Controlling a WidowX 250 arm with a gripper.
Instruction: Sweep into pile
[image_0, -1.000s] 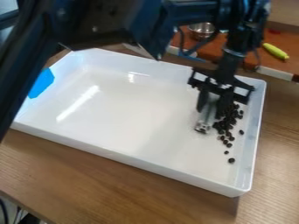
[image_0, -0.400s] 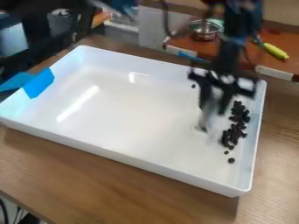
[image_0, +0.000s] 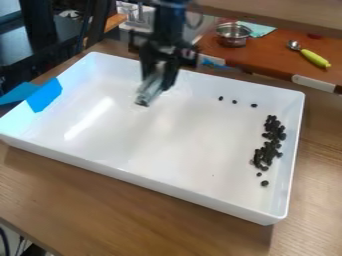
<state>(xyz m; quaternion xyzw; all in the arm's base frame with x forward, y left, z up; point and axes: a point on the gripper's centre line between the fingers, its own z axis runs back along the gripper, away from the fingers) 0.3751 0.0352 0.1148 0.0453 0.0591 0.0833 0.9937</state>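
Note:
The gripper (image_0: 159, 80) hangs over the back left part of the white tray (image_0: 143, 177), well to the left of the dark pieces. It is shut on a whitish, sweeper-like tool (image_0: 151, 90), which slants down toward the tray floor. A long, narrow pile of small dark pieces (image_0: 269, 142) lies along the tray's right side. Two loose pieces (image_0: 264, 183) sit just in front of the pile. Three more are scattered near the back wall, one of them a dark piece (image_0: 234, 101) between the other two.
Blue tape (image_0: 45, 95) covers part of the tray's left wall. Behind the tray, a metal pot (image_0: 233, 34) and a spoon with a yellow-green handle (image_0: 314, 58) rest on an orange-brown surface. The tray stands on a wooden table (image_0: 87, 192).
The gripper and tool have moved left from the pile to the back left of the tray. The pieces first shifted slightly right into a tighter strip, and three now show near the back wall.

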